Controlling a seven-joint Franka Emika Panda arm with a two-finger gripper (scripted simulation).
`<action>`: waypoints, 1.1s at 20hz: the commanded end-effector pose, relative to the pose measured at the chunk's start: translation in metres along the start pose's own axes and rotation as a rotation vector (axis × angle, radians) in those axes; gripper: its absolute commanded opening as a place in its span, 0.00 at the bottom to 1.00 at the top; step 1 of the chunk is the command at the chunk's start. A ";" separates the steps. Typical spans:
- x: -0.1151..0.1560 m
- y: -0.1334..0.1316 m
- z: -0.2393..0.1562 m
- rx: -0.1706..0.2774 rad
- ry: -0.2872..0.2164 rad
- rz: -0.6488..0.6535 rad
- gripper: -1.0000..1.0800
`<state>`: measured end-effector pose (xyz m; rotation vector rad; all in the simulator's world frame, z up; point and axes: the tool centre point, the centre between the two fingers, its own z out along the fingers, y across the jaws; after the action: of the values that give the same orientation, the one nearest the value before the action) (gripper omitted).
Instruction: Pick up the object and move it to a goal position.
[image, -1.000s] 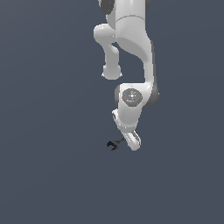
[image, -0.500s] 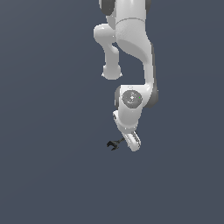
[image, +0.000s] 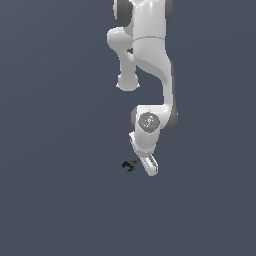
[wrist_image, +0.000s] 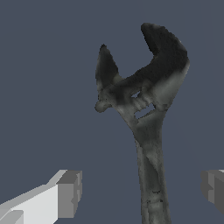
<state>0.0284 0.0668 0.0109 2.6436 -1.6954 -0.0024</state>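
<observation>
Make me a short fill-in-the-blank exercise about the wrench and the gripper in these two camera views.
1. In the wrist view, the wrench handle lies ____ the two fingertips.
2. The gripper fingers stand apart, so the gripper is ____.
3. In the exterior view, the wrench sticks out from the gripper toward the exterior view's ____.
4. The forked end of the wrench points ____ from the gripper.

Missing words: between; open; left; away
</observation>
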 end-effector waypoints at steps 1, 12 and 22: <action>0.000 -0.001 0.003 0.002 0.000 0.000 0.96; 0.001 -0.001 0.003 0.002 0.000 0.000 0.00; -0.025 -0.017 -0.010 0.002 0.002 0.003 0.00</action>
<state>0.0322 0.0862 0.0169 2.6388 -1.7016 0.0009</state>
